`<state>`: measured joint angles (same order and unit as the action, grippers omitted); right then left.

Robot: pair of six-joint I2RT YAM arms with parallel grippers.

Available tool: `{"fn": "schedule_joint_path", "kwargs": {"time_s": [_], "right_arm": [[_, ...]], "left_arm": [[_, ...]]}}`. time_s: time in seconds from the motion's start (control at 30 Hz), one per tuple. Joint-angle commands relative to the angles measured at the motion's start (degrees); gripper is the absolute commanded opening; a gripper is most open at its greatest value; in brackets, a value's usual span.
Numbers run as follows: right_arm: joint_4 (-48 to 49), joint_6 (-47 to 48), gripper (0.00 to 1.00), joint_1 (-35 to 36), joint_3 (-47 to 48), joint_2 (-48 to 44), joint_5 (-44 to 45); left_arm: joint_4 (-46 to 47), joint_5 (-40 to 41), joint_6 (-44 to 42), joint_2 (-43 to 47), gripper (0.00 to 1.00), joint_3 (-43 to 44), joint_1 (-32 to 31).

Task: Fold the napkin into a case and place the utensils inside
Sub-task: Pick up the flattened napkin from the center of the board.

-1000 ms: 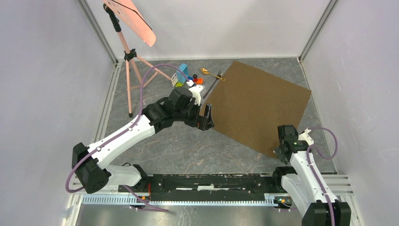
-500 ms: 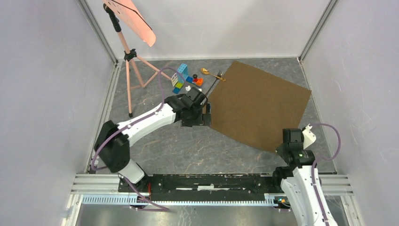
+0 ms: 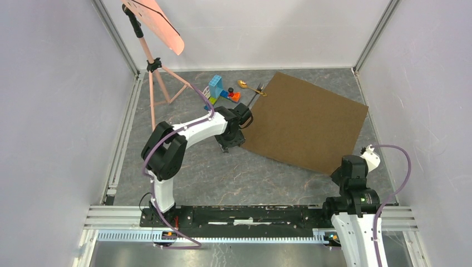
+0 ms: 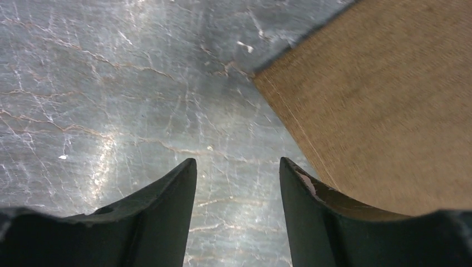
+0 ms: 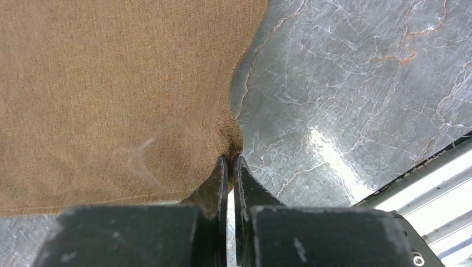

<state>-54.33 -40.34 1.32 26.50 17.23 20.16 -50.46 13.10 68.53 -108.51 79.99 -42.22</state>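
The brown napkin lies spread on the marble table with its near corner lifted. My right gripper is at its near corner; in the right wrist view the right gripper is shut on the puckered edge of the napkin. My left gripper is down at the napkin's left corner. In the left wrist view the left gripper is open over bare table, with the napkin by its right finger. The gold spoon and the dark fork lie at the napkin's far left edge.
Colourful toy blocks sit just left of the spoon. A pink tripod stand with a pink sheet stands at the far left. Grey walls enclose the table, and a metal rail runs along the near edge.
My left arm has folded back and brought its gripper down to the napkin's left corner, its jaws narrowing. The right wrist has shifted slightly right, still gripping the near corner.
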Motion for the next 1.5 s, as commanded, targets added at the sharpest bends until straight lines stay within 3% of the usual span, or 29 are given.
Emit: {"fn": "schedule_joint_path", "kwargs": {"time_s": [0.0,0.27,0.43,0.67,0.83,0.9,0.93,1.03,1.07,1.2,1.47], "right_arm": [[-0.7,1.6,0.00,-0.1,1.6,-1.8,0.1],[-1.1,2.1,0.00,-0.1,2.5,-2.9,1.4],[-1.0,2.0,0.00,-0.1,2.0,-2.6,1.6],[-1.1,2.0,0.00,-0.1,2.0,-2.5,2.0],[-1.0,1.9,0.00,0.0,2.4,-2.4,2.1],[-1.1,1.9,0.00,-0.1,3.0,-2.3,2.1],[-1.2,1.9,0.00,-0.1,3.3,-2.3,2.2],[-1.2,2.4,0.00,-0.1,4.5,-2.3,2.1],[-1.1,2.5,0.00,-0.1,4.8,-2.3,2.3],[-1.1,3.1,0.00,-0.1,6.4,-1.8,3.0],[-2.2,6.1,0.00,-0.1,14.4,-0.9,7.0]], "left_arm": [[-1.2,6.0,5.1,-1.8,0.61,2.6,0.3],[3.5,4.7,1.1,-3.4,0.61,2.4,1.9],[5.7,4.4,-0.2,-3.5,0.70,2.1,2.4],[8.7,1.7,-0.3,-6.1,0.63,1.6,3.5],[7.8,1.0,0.6,-8.8,0.63,2.7,4.1],[7.9,0.4,1.6,-9.4,0.59,2.0,4.1],[8.3,0.3,1.9,-9.7,0.52,1.6,4.2],[10.0,-0.3,2.0,-10.1,0.13,0.3,4.6],[10.1,-0.6,2.0,-10.1,0.08,0.2,4.7],[12.8,-1.5,0.3,-6.6,0.03,-1.0,4.5],[13.7,-1.1,-2.0,6.3,0.02,-4.8,4.5]]}}
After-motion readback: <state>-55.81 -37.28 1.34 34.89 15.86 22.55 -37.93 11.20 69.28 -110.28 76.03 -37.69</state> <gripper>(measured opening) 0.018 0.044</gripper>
